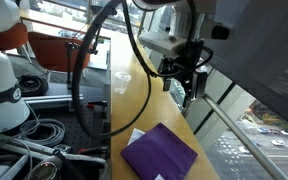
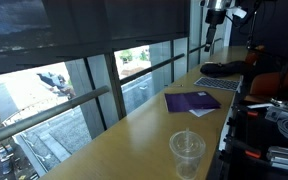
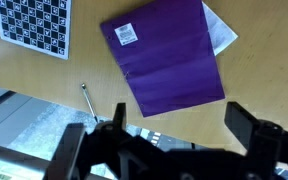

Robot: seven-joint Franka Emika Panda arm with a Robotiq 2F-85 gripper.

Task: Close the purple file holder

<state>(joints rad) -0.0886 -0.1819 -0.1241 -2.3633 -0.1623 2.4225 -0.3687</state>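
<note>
On the wooden table, near its front end in an exterior view, lies the folder, flat, with the purple cover facing up. In the wrist view it is turned a little against the table edge. A small white label sits near one corner, and white paper sticks out from under the opposite side. No open flap can be seen in any view, so I judge that the cover is already down, or almost down, on the sheets.

The gripper hangs high above the table, well apart from the folder. Its two fingers stand wide from each other and there is nothing between them.

To do this step well, I would come down slowly over the middle of the cover, not over the edge where the paper shows, because a push there may slide the sheets further out. The folder is thin and light, and the wood looks smooth, so a side push will probably move the whole thing. A straight press from above is safer — gentle, only until the cover lies flat.

A checkerboard and a thin metal stick lie beside the folder, and a clear cup stands well apart — none of them is in the way of a vertical descent.
</note>
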